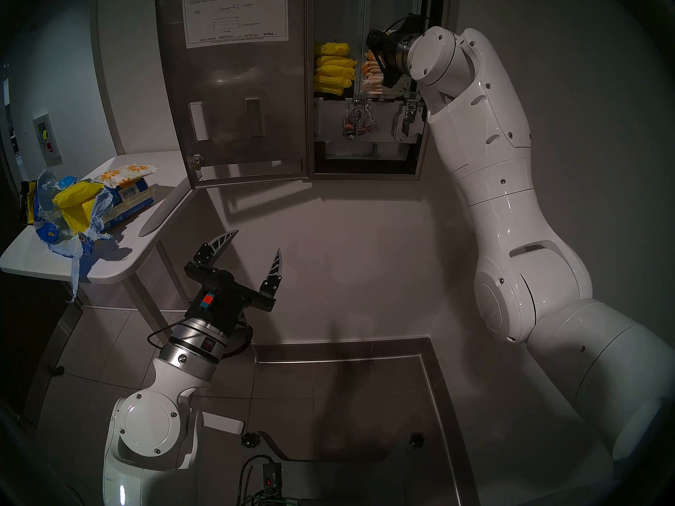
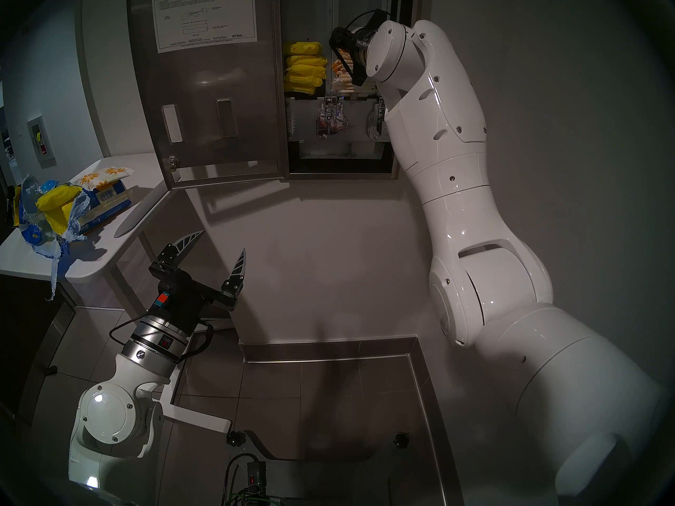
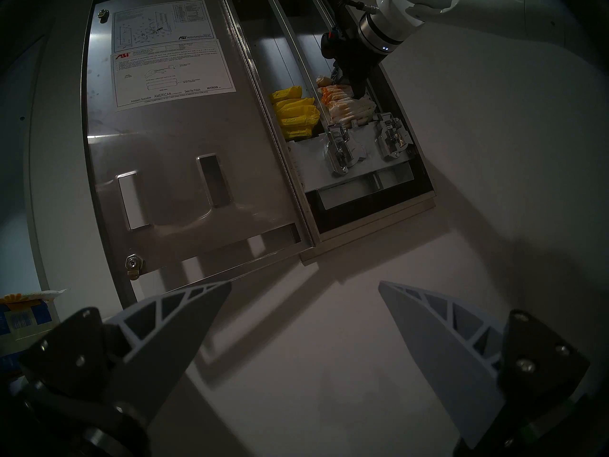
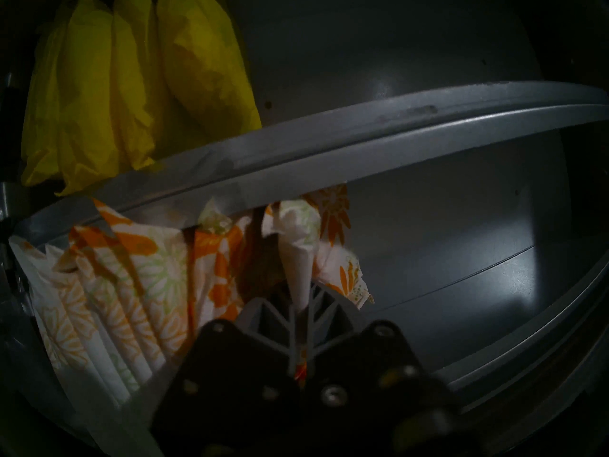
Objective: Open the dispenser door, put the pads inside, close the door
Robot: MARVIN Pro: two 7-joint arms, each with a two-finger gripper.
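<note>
My right gripper (image 4: 304,309) pinches one pad (image 4: 298,245) inside the dispenser, right beside the stacked pads (image 4: 108,301). My left gripper (image 1: 252,253) hangs open, far below.

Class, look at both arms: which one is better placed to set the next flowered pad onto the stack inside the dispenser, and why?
Right. The right gripper is inside the dispenser's right compartment, shut on a flowered pad beside the stack of flowered pads. The left gripper hangs open and empty, low, away from the cabinet.
</note>
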